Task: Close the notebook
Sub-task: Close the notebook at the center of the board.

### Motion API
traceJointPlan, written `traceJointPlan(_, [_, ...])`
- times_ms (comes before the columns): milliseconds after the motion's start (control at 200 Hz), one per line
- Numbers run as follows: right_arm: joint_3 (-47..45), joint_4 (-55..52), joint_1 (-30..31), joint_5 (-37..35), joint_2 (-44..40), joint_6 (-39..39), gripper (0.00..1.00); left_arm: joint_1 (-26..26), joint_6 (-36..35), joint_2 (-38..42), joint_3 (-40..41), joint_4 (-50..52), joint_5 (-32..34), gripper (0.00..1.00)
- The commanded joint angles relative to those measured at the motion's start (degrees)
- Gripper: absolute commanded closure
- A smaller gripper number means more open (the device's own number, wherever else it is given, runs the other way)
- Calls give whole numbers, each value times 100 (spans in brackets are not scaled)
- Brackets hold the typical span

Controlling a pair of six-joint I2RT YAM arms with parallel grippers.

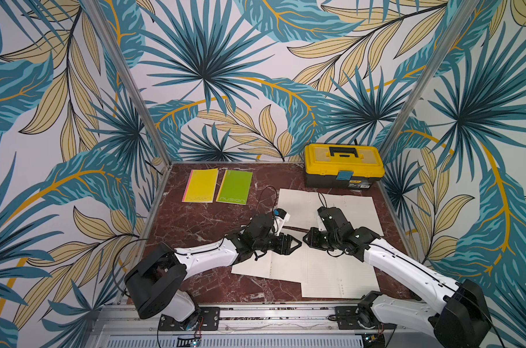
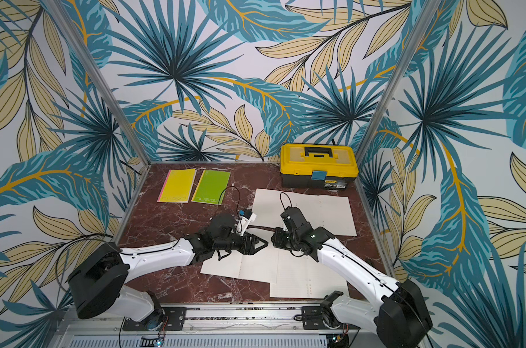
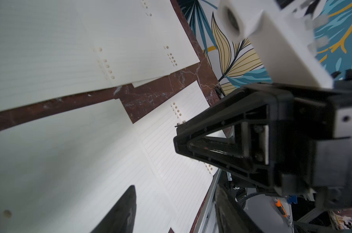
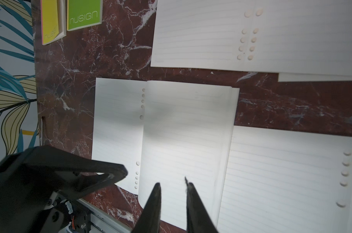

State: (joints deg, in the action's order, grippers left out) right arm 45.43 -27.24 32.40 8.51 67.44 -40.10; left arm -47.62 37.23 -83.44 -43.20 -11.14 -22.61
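Observation:
Three open notebooks with white lined pages lie on the marble table. One is at the front middle [image 1: 255, 266] [image 4: 181, 131], one at the front right [image 1: 340, 280], and one further back [image 1: 346, 211]. My left gripper [image 1: 298, 244] [image 3: 176, 185] hovers over the front middle notebook's right part, its fingers partly open, with only paper showing beyond them. My right gripper [image 1: 306, 239] [image 4: 173, 183] points at it tip to tip from the right. Its jaws stand open by a narrow gap, with nothing between them.
A yellow closed notebook [image 1: 201, 185] and a green closed notebook [image 1: 234, 186] lie side by side at the back left. A yellow and black toolbox [image 1: 344, 165] stands at the back right. Bare marble table [image 1: 189, 229] shows at the left. Printed walls enclose three sides.

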Motion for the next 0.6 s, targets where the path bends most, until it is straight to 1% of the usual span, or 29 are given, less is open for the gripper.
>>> traceJointPlan(0, [-98, 508, 6, 403, 182, -67, 77, 309, -89, 370, 374, 225, 347, 37])
traceJointPlan(120, [-148, 864, 97, 587, 500, -163, 80, 764, -68, 792, 822, 539, 580, 36])
traceJointPlan(295, [0, 1292, 460, 699, 1203, -253, 82, 1533, 4, 1427, 1448, 764, 570, 36])
traceJointPlan(380, [109, 1415, 621, 751, 1517, -304, 83, 1778, 4, 1710, 1601, 1037, 725, 35])
traceJointPlan(410, [156, 1666, 683, 767, 1638, -306, 83, 1858, 3, 1793, 1649, 1124, 795, 35])
traceJointPlan(596, [494, 1811, 920, 915, 2395, -261, 85, 2362, 133, 2240, 2023, 1387, 1065, 34])
